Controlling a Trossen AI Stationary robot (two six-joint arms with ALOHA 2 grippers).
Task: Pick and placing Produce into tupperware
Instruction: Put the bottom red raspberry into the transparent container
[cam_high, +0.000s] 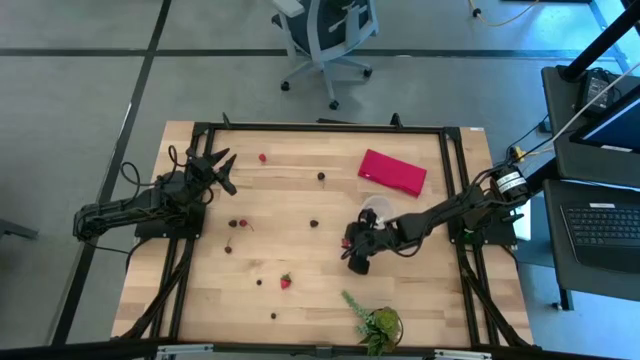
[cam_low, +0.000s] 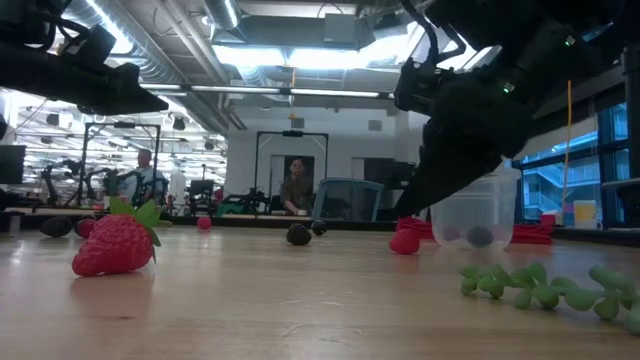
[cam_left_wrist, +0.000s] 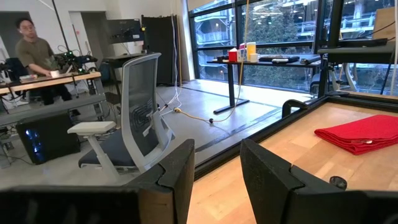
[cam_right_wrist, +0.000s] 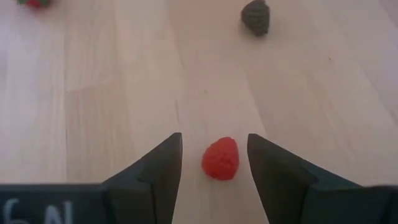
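Berries scattered on table (cam_high: 300, 200), about nine; one cup (cam_high: 378, 210). Right gripper (cam_right_wrist: 214, 163) lowered, jaws apart around a raspberry (cam_right_wrist: 220, 158); left gripper (cam_left_wrist: 217, 174) raised, jaws apart, empty.

From above, you see the right gripper (cam_high: 352, 250) low over the table's middle, just beside the clear tupperware (cam_high: 375, 211), with a small red fruit (cam_high: 346, 242) at its tip. The left gripper (cam_high: 222, 170) sits back near the table's left edge, fingers apart. Tiny produce lies scattered across the wooden table (cam_high: 300, 300); a strawberry (cam_high: 286, 282) is well apart from the flat red piece (cam_high: 392, 171) and the green plant (cam_high: 378, 323).
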